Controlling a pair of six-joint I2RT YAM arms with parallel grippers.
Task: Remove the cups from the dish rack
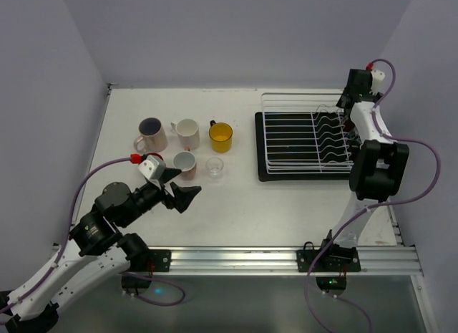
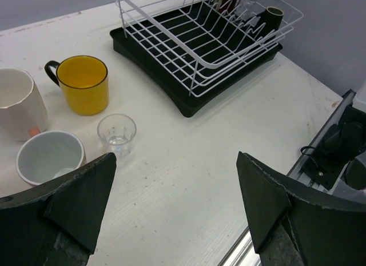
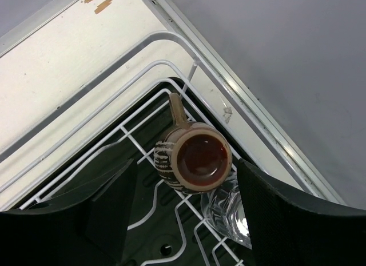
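The step in hand is judged to be the grasp of the brown striped mug [image 3: 197, 160], which stands upright in the far right corner of the dish rack [image 1: 304, 95], with a clear glass [image 3: 229, 217] just beside it. The right end effector [image 3: 186, 166] hangs above this mug with its jaws apart, one on each side, and nothing is gripped. The handle [image 3: 176, 108] points across the closing line, so it should not be caught. A straight descent is advised, so that the glass is not pushed by the nearer jaw, and then a vertical lift until the rack rim is passed. The left end effector [image 2: 174, 163] is wide open and empty over the near left part of the surface [image 1: 286, 211], near the yellow mug [image 1: 220, 136] and the white cup [image 1: 184, 161] that are already unloaded.
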